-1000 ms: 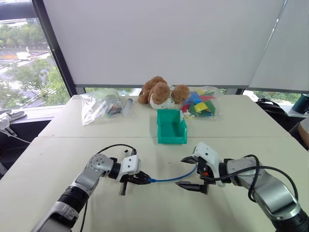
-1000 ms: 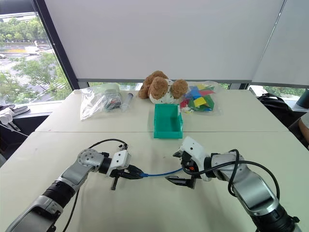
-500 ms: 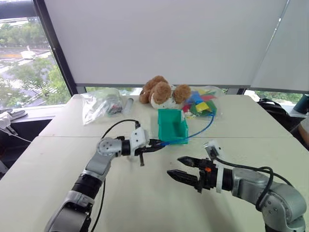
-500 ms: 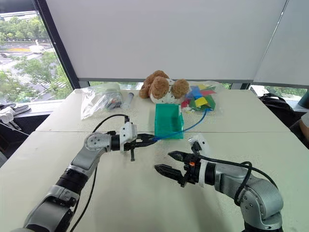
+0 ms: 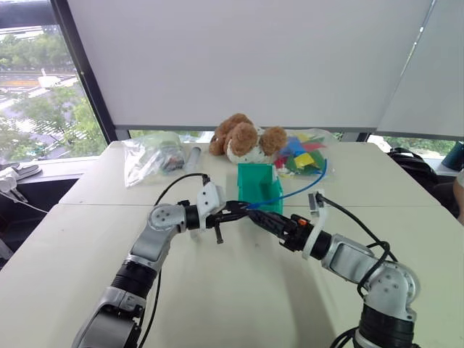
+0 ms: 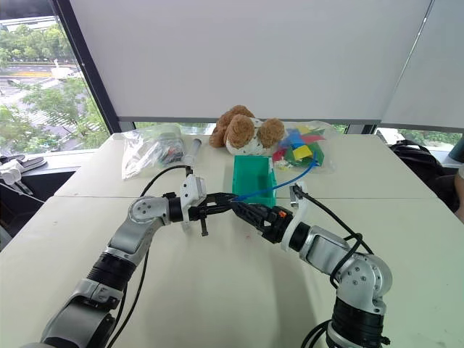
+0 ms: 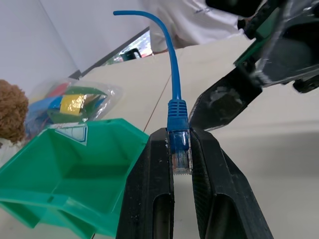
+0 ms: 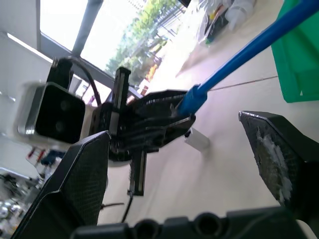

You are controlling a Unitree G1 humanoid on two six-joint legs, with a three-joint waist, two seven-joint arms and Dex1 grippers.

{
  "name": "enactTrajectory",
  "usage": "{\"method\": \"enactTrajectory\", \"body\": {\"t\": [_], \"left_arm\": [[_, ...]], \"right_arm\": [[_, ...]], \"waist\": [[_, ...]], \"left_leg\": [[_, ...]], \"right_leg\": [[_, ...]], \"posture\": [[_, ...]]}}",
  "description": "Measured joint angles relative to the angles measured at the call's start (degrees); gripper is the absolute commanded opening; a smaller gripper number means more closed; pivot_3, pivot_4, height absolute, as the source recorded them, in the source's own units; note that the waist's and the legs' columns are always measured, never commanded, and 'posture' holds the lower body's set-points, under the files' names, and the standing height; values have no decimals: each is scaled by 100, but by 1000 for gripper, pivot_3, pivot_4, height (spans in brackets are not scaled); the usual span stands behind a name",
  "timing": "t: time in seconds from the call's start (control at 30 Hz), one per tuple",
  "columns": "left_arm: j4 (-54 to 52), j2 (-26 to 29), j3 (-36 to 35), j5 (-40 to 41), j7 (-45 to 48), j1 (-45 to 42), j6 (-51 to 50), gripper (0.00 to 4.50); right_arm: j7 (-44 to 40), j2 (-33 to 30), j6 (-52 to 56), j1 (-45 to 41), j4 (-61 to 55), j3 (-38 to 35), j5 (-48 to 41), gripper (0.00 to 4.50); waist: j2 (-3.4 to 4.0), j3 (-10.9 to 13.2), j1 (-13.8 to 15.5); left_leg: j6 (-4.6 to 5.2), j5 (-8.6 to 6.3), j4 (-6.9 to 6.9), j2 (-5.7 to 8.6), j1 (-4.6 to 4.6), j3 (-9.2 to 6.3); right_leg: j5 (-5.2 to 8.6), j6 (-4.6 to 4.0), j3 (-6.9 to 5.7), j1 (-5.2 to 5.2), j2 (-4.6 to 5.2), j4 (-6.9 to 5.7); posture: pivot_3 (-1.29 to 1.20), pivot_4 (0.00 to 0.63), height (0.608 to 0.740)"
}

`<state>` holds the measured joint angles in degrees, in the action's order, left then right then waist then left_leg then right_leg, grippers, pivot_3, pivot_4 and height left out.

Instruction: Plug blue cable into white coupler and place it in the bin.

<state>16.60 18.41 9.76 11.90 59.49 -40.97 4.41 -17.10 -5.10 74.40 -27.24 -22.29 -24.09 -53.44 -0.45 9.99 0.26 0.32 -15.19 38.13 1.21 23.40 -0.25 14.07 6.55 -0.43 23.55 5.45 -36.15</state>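
Your blue cable (image 7: 173,74) hangs in mid-air above the table (image 5: 87,239), its plug end clamped between the closed fingers of the left gripper (image 7: 178,149), the free length arching away over the bin (image 5: 259,190) toward the bag of coloured pieces (image 5: 304,154). The white coupler (image 8: 198,139) lies on the table under the left gripper, untouched and well apart from the plug. The right gripper (image 8: 182,159) faces the left one with its jaws spread wide and nothing between them, the cable passing just ahead of them. The teal bin stands just behind the two grippers, with nothing visible inside it. By the look of it, you have only the cable lifted: fetching the coupler, mating it with the plug and dropping the pair in the bin all remain.
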Motion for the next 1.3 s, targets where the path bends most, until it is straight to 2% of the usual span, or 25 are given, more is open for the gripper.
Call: {"method": "enactTrajectory", "body": {"t": [0.3,0.4,0.63,0.87,0.93,1.0,1.17,1.3], "left_arm": [[-30,13,2,-4,0,25,-16,27],[-51,16,3,-9,0,60,-16,0],[-163,30,0,-7,-2,87,32,0],[-169,40,1,-8,-37,94,80,0],[-195,47,0,31,-24,105,-15,1020],[-338,147,-2,161,78,186,-312,1802],[-677,393,-206,373,-72,247,-963,4478],[-825,1194,-752,462,-115,332,-1329,4478]], "right_arm": [[475,100,-316,-134,371,129,-306,4500],[541,77,-405,-136,405,172,-405,3599],[695,-63,-576,-135,519,238,-533,59],[778,-149,-653,-134,536,324,-656,59],[804,-185,-663,-134,536,365,-667,0],[812,-212,-669,-136,534,463,-760,0],[768,-517,-700,-316,500,710,-813,0],[336,-1283,-827,-441,352,1152,-539,0]], "waist": [[0,0,-12],[0,0,-14],[0,0,-17],[0,0,-56],[0,0,-82],[1,1,-111],[3,2,-119],[4,4,-137]], "left_leg": [[0,0,0,-1,0,0],[0,0,0,-1,0,0],[0,0,-1,-1,0,0],[1,0,-2,-3,0,0],[1,0,-3,-3,0,-1],[1,0,-8,-4,-1,-1],[1,0,-12,-7,1,-1],[1,0,-17,-9,1,0]], "right_leg": [[0,0,0,0,-2,0],[0,0,0,0,-2,0],[0,0,0,0,-2,1],[0,0,0,0,-3,1],[1,0,0,0,-4,1],[1,0,1,1,-5,1],[1,0,3,7,-8,1],[2,0,4,12,-11,3]], "posture": [[0,150,740],[0,150,740],[0,150,740],[0,150,740],[0,150,740],[0,150,740],[0,150,740],[0,150,740]]}}
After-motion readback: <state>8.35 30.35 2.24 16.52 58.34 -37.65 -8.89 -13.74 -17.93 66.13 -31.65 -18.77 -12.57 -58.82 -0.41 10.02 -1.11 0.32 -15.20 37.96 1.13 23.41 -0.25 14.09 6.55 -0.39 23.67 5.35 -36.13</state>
